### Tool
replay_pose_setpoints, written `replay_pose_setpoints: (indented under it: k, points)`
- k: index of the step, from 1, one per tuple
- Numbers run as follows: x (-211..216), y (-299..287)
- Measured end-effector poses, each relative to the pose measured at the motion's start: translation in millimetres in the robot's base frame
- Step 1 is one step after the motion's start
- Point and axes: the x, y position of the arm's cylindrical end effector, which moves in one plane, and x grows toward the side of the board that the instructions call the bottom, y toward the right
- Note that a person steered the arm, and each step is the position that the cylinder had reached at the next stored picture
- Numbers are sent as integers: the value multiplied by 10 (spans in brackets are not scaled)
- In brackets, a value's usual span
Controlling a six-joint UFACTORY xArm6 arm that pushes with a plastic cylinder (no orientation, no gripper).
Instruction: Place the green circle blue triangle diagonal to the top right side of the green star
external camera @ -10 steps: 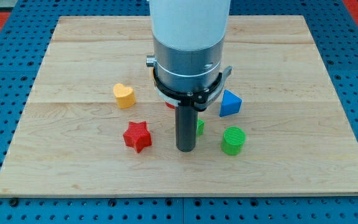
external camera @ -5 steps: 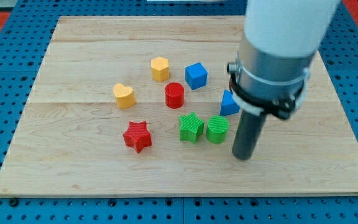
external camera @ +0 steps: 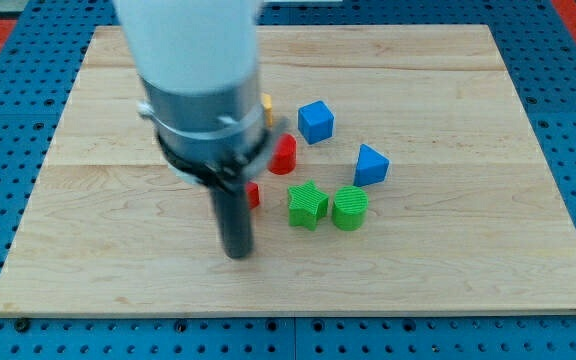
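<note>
The green star (external camera: 308, 205) lies on the wooden board (external camera: 468, 270) just right of centre. The green circle (external camera: 349, 208) touches its right side. The blue triangle (external camera: 370, 165) sits above and right of the circle, apart from it. My tip (external camera: 238, 253) rests on the board to the left of the green star and a little below it, clear of it. The arm's body hides the blocks behind it.
A blue cube (external camera: 316, 121) lies above the green star. A red cylinder (external camera: 284, 154) sits up and left of the star. A red block (external camera: 252, 195) and a yellow block (external camera: 265, 108) peek out from behind the arm.
My tip has swung from the right of the green circle to the left of the green star. Earlier the green circle was pushed left against the star. The arm now covers the red star and yellow heart.
</note>
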Motion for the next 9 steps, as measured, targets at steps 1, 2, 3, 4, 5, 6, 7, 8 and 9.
replay_pose_setpoints:
  k: [1, 2, 3, 4, 5, 6, 7, 8, 9]
  points:
    - [-133, 846]
    - [-291, 1034]
    - [-297, 1047]
    - [-496, 1058]
    - [-570, 1088]
    - [-768, 1116]
    - [-891, 1116]
    - [-891, 1333]
    - [-1024, 1443]
